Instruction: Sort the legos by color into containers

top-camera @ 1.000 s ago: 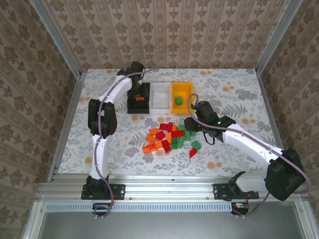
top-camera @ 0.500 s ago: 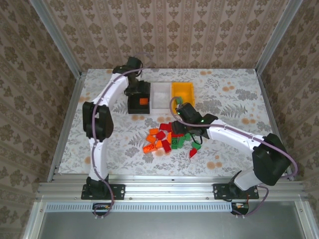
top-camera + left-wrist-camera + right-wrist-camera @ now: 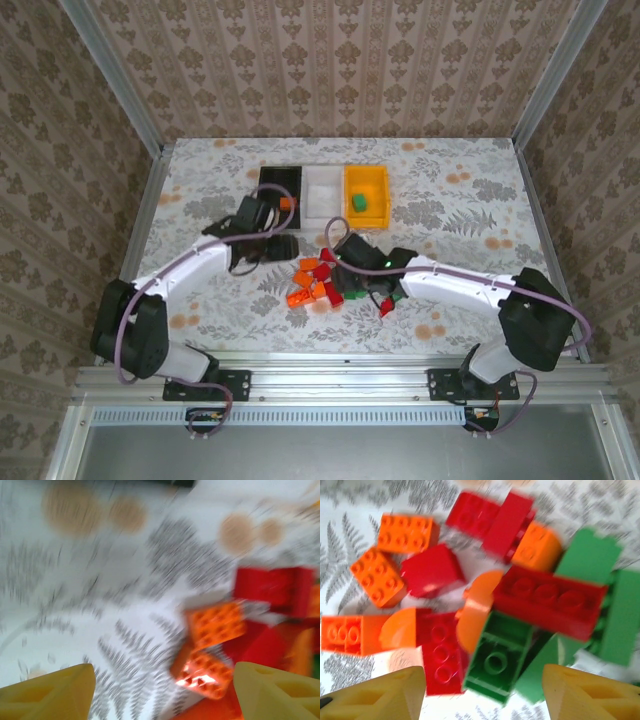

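Observation:
The legos form a pile [image 3: 330, 280] of orange, red and green bricks at the table's middle. Behind it stand the black bin [image 3: 279, 179] with an orange brick [image 3: 288, 203], the white bin [image 3: 323, 192], and the yellow bin [image 3: 366, 176] with a green brick [image 3: 359, 203]. My left gripper [image 3: 283, 248] hangs open at the pile's left edge; blurred orange bricks [image 3: 216, 625] and a red one [image 3: 272, 587] lie ahead of it [image 3: 165, 695]. My right gripper [image 3: 485, 692] is open above the pile [image 3: 342, 256], over an overturned green brick [image 3: 497, 662] beside a long red brick [image 3: 550, 600].
The floral tablecloth [image 3: 450, 190] covers the table, with metal frame rails [image 3: 135, 240] along the sides and the front. Patterned walls close in the back and sides. Both arms reach toward the middle, their grippers close together by the pile.
My left arm has swung back from over the black bin down to the pile's left edge, leaving an orange brick in the bin. My right gripper has moved left over the pile.

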